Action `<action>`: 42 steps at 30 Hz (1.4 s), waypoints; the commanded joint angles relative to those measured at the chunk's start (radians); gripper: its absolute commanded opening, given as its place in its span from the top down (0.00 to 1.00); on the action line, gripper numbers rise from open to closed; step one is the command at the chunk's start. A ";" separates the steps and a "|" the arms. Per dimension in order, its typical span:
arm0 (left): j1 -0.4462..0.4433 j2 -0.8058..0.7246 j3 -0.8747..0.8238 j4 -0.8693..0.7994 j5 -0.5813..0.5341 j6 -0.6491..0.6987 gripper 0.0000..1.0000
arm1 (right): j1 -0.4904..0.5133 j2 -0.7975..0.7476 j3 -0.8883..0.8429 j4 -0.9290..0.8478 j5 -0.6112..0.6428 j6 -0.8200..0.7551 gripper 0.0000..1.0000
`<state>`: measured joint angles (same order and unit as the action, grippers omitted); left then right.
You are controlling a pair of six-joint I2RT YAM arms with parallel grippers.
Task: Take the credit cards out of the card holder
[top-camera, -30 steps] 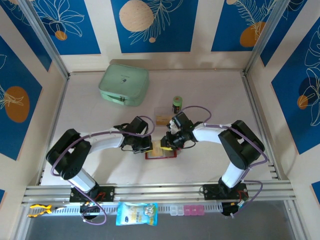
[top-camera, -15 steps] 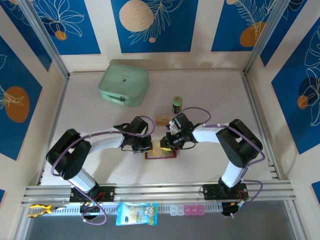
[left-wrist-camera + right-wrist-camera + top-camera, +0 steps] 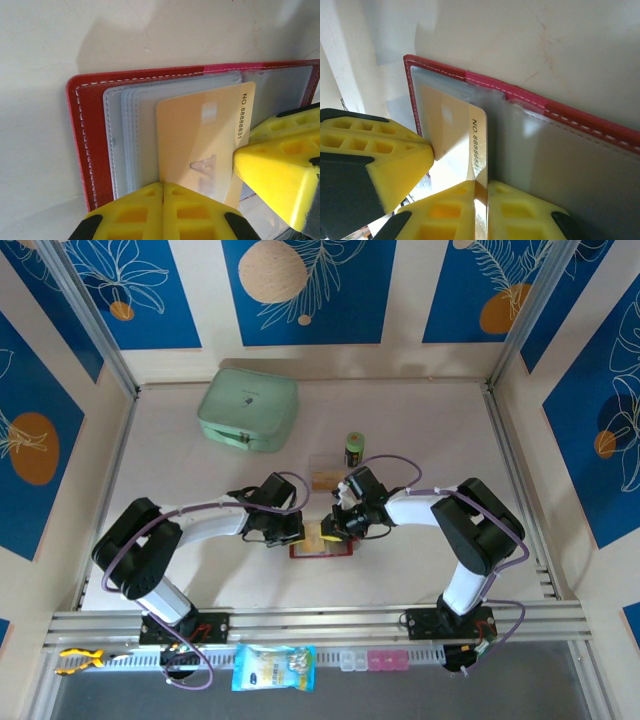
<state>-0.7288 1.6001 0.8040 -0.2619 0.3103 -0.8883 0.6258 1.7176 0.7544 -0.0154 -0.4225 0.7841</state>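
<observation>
Holder [image 3: 337, 551] flat, lengthwise left-right; right claw [image 3: 481, 189] pinches card [image 3: 451, 125].

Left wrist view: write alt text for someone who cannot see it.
An open red card holder lies on a pale table, with a tan card numbered 8888831 sticking partway out of its clear sleeves. The yellow fingers of the left claw are pressed together at the card's near edge, and the right claw pinches its numbered end.

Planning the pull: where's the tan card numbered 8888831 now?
Top view: front-centre of the table, between the left gripper and right gripper. The tan card sticks partly out of the open card holder's clear sleeves, pinched by the right gripper.
</observation>
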 commanded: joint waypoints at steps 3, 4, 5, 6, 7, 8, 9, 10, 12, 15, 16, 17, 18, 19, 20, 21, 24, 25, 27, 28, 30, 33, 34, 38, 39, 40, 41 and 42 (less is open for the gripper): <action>-0.004 0.001 -0.015 -0.053 -0.030 -0.004 0.98 | -0.019 -0.047 -0.040 -0.045 0.005 -0.030 0.88; -0.004 -0.001 -0.017 -0.053 -0.030 -0.006 0.98 | -0.025 -0.056 -0.045 -0.051 0.006 -0.033 0.88; -0.004 0.000 -0.019 -0.050 -0.030 -0.007 0.98 | -0.031 -0.064 -0.051 -0.055 0.006 -0.037 0.89; -0.004 0.000 -0.022 -0.048 -0.030 -0.008 0.98 | -0.039 -0.075 -0.060 -0.060 0.007 -0.040 0.88; -0.003 -0.003 -0.023 -0.046 -0.030 -0.009 0.98 | -0.044 -0.083 -0.064 -0.063 0.007 -0.042 0.89; -0.004 -0.003 -0.025 -0.046 -0.030 -0.010 0.98 | -0.052 -0.094 -0.072 -0.070 0.007 -0.048 0.89; -0.003 -0.006 -0.027 -0.044 -0.030 -0.012 0.98 | -0.059 -0.104 -0.076 -0.079 0.008 -0.052 0.89; -0.004 -0.007 -0.030 -0.040 -0.030 -0.015 0.98 | -0.063 -0.115 -0.078 -0.087 0.009 -0.056 0.89; -0.004 -0.009 -0.034 -0.035 -0.027 -0.021 0.98 | -0.075 -0.139 -0.083 -0.109 0.013 -0.067 0.90; -0.007 -0.015 -0.038 -0.028 -0.025 -0.029 0.98 | -0.085 -0.174 -0.082 -0.141 0.025 -0.082 0.92; -0.007 -0.015 -0.041 -0.028 -0.025 -0.030 0.98 | -0.087 -0.187 -0.082 -0.154 0.029 -0.089 0.92; -0.009 -0.017 -0.040 -0.026 -0.025 -0.032 0.98 | -0.089 -0.200 -0.080 -0.164 0.034 -0.094 0.93; -0.010 -0.020 -0.039 -0.025 -0.025 -0.035 0.98 | -0.091 -0.212 -0.077 -0.174 0.035 -0.100 0.94; -0.010 -0.022 -0.038 -0.025 -0.024 -0.035 0.98 | -0.091 -0.222 -0.073 -0.184 0.036 -0.105 0.94; -0.010 -0.024 -0.035 -0.025 -0.024 -0.036 0.98 | -0.093 -0.231 -0.067 -0.195 0.037 -0.113 0.95; -0.012 -0.027 -0.031 -0.025 -0.023 -0.036 0.98 | -0.095 -0.240 -0.060 -0.208 0.041 -0.122 0.95; -0.010 -0.037 -0.012 -0.038 -0.027 -0.034 0.97 | -0.100 -0.260 -0.030 -0.265 0.056 -0.159 0.97; -0.012 -0.041 -0.005 -0.042 -0.028 -0.031 0.96 | -0.101 -0.264 -0.020 -0.285 0.063 -0.176 0.97; -0.010 -0.052 0.006 -0.054 -0.034 -0.028 0.96 | -0.107 -0.277 0.007 -0.330 0.076 -0.221 0.98; -0.010 -0.058 0.010 -0.056 -0.038 -0.027 0.95 | -0.107 -0.281 0.019 -0.346 0.079 -0.245 0.99; -0.010 -0.073 0.014 -0.063 -0.045 -0.024 0.94 | -0.110 -0.284 0.054 -0.393 0.091 -0.311 0.99; -0.006 -0.096 0.018 -0.073 -0.057 -0.020 0.93 | -0.110 -0.284 0.110 -0.463 0.113 -0.415 1.00; -0.006 -0.103 0.018 -0.073 -0.060 -0.019 0.94 | -0.108 -0.285 0.126 -0.483 0.121 -0.447 1.00; 0.004 -0.133 0.014 -0.083 -0.070 -0.011 0.93 | -0.111 -0.282 0.196 -0.557 0.130 -0.616 1.00; 0.007 -0.139 0.013 -0.086 -0.072 -0.009 0.93 | -0.110 -0.280 0.210 -0.571 0.133 -0.653 1.00; 0.011 -0.148 0.012 -0.090 -0.076 -0.004 0.93 | -0.110 -0.276 0.229 -0.587 0.134 -0.701 1.00; 0.015 -0.155 0.009 -0.093 -0.078 -0.001 0.93 | -0.110 -0.273 0.247 -0.603 0.137 -0.752 1.00; 0.020 -0.162 0.006 -0.093 -0.080 0.000 0.93 | -0.110 -0.267 0.263 -0.617 0.137 -0.797 1.00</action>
<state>-0.7242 1.4731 0.7975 -0.3199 0.2554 -0.9070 0.5209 1.4506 0.9661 -0.5377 -0.2893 0.1902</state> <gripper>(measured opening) 0.073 0.050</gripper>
